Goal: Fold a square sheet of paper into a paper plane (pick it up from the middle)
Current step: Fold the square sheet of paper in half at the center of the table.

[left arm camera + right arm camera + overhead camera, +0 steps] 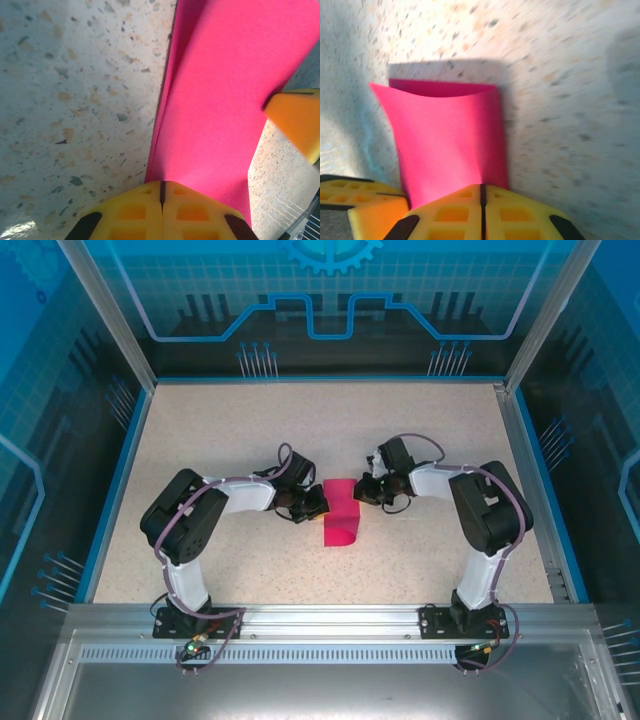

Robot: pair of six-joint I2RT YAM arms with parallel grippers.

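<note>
The square sheet of paper (340, 512) is magenta-pink and lies doubled over into a tall rectangle at the table's middle, its near end bowed open (445, 135). My left gripper (318, 505) is shut on its left edge, and the pink layers run out from between the closed yellow jaws (161, 187). My right gripper (362, 488) is shut on the sheet's upper right edge, with the paper (225, 100) entering its closed jaws (482, 192). Each wrist view catches the other gripper's yellow finger (297, 120) beside the paper. The paper plane is out of view.
The speckled beige tabletop (230, 440) stretches around the paper, bounded by a blue rim and aluminium posts (520, 440). Both arm bases (185, 615) sit on the metal rail at the near edge. Free surface lies behind and in front of the paper.
</note>
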